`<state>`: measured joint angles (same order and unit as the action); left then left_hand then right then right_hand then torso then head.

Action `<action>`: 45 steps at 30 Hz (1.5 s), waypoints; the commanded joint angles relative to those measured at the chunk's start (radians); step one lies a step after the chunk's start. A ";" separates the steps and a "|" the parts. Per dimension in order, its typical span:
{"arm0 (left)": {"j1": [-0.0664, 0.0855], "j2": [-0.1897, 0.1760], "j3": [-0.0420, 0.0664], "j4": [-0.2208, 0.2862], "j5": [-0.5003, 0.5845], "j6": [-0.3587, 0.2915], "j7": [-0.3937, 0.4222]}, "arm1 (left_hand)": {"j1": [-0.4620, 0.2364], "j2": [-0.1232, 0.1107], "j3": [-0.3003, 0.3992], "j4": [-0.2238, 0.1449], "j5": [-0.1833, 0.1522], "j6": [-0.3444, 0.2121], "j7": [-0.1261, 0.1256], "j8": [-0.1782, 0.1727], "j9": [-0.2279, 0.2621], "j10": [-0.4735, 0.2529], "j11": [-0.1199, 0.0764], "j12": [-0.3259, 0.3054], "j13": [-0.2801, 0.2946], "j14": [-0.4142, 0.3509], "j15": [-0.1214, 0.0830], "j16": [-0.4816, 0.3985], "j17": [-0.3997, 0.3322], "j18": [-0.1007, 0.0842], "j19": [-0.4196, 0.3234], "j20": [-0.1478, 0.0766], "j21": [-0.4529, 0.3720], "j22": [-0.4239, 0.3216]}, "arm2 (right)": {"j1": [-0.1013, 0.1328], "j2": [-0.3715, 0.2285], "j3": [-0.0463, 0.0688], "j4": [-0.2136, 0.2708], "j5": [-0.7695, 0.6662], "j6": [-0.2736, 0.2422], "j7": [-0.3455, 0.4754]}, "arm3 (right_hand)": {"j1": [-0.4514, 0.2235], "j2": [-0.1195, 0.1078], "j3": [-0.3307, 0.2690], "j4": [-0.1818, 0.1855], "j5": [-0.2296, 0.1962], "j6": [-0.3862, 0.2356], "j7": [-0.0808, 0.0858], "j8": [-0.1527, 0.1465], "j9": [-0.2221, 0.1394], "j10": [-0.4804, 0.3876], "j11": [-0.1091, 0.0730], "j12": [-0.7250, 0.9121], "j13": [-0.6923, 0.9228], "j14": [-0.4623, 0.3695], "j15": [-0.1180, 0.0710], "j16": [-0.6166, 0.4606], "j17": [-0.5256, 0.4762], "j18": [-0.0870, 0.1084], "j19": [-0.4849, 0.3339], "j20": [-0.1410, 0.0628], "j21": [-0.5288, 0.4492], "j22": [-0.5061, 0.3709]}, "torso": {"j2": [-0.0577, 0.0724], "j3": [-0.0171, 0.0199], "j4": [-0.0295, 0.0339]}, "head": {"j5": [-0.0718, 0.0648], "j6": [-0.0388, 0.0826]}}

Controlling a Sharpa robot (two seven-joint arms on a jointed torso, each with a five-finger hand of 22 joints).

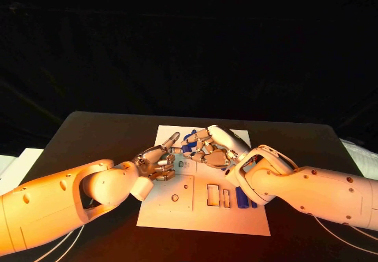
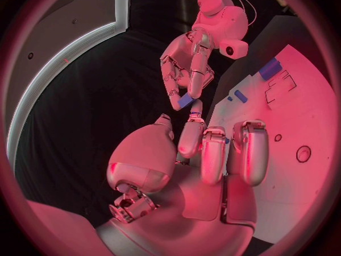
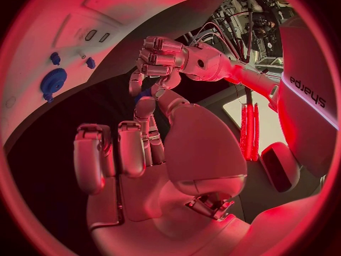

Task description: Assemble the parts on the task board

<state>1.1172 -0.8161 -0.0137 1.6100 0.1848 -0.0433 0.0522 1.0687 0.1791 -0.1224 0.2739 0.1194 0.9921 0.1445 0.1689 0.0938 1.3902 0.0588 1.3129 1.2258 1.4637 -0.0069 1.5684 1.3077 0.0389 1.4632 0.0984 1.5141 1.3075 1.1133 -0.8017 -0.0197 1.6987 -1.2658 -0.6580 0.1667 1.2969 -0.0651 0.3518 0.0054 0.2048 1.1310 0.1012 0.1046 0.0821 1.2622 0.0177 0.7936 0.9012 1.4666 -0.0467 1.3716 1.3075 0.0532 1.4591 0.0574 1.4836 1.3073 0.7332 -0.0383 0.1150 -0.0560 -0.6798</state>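
The white task board (image 1: 203, 219) lies in the middle of the black table. Above its far half my right hand (image 1: 211, 146) pinches a small blue part (image 1: 189, 143) at its fingertips. My left hand (image 1: 158, 161) hovers close beside it with most fingers curled in and one finger stretched out to that part. In the left wrist view the blue part (image 2: 186, 100) sits between the right hand (image 2: 188, 62) and the left fingertip (image 2: 193, 118). The right wrist view shows the left hand (image 3: 162, 57) just beyond my right hand (image 3: 153, 153).
A long blue part (image 1: 242, 197) lies on the board by my right wrist, next to rectangular slots (image 1: 212, 195). A blue gear (image 3: 51, 81) and two small blue pegs (image 3: 55, 57) sit on the board (image 3: 85, 17). My forearms reach in over the board's left and right edges.
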 commanded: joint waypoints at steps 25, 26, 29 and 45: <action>0.001 0.009 0.001 0.002 0.017 0.033 0.034 | -0.010 0.035 -0.043 0.014 -0.001 0.036 -0.018 0.030 0.031 0.012 -0.011 0.009 0.012 0.107 -0.008 0.002 0.263 -0.018 0.063 -0.002 0.012 0.173 | -0.010 0.020 0.000 -0.005 -0.006 0.009 0.009 | 0.007 0.012 0.002 -0.005 0.005 0.009 -0.001 0.003 0.001 -0.007 -0.002 -0.003 0.001 0.058 -0.006 -0.003 0.028 -0.015 0.004 0.002 0.002 0.107 | 0.000 -0.0007 0.0007 | 0.002 -0.002; 0.001 0.008 0.001 0.001 0.017 0.033 0.034 | -0.010 0.036 -0.045 0.014 -0.001 0.041 -0.020 0.033 0.035 0.012 -0.013 0.008 0.012 0.107 -0.010 0.002 0.263 -0.018 0.063 -0.004 0.012 0.173 | -0.010 0.020 0.000 -0.005 -0.006 0.009 0.009 | 0.007 0.012 0.002 -0.005 0.005 0.009 -0.001 0.003 0.001 -0.007 -0.002 -0.003 0.001 0.058 -0.006 -0.003 0.028 -0.015 0.004 0.002 0.002 0.107 | 0.000 -0.0006 0.0007 | 0.002 -0.002; 0.001 0.007 0.001 0.001 0.017 0.033 0.033 | -0.011 0.041 -0.052 0.014 -0.001 0.061 -0.031 0.049 0.056 0.012 -0.022 0.005 0.011 0.107 -0.019 0.002 0.263 -0.018 0.063 -0.012 0.012 0.173 | -0.010 0.018 0.000 -0.006 -0.006 0.008 0.009 | 0.007 0.012 0.002 -0.005 0.005 0.009 -0.001 0.003 0.001 -0.007 -0.002 -0.003 0.001 0.058 -0.006 -0.003 0.028 -0.015 0.004 0.002 0.002 0.107 | 0.000 -0.0003 0.0004 | 0.003 -0.002; 0.001 0.005 0.001 -0.003 0.015 0.025 0.027 | -0.009 0.048 -0.060 0.013 0.000 0.073 -0.041 0.064 0.086 0.013 -0.032 0.002 0.010 0.107 -0.028 0.002 0.263 -0.018 0.064 -0.022 0.013 0.175 | -0.010 0.009 0.000 0.000 -0.004 -0.009 0.016 | 0.008 0.012 0.003 -0.006 0.005 0.009 0.000 0.003 0.001 -0.007 -0.002 -0.003 0.001 0.058 -0.005 -0.003 0.028 -0.015 0.004 0.002 0.002 0.107 | 0.000 -0.0002 -0.0010 | 0.002 -0.002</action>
<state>1.1165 -0.8101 -0.0143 1.6061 0.1946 -0.0377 0.0655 1.0590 0.2171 -0.1776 0.2880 0.1194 1.0600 0.1036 0.2289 0.1786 1.4044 0.0337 1.3188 1.2374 1.4675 -0.0286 1.5684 1.3076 0.0389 1.4669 0.0839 1.5220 1.3073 1.1050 -0.7892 -0.0186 1.7021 -1.2661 -0.6636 0.1889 1.3033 -0.0605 0.3516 -0.0005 0.2065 1.1348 0.0999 0.1020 0.0814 1.2623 0.0179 0.7936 0.9019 1.4666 -0.0467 1.3716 1.3078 0.0532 1.4591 0.0574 1.4836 1.3077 0.7332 -0.0377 0.1144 -0.0536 -0.6813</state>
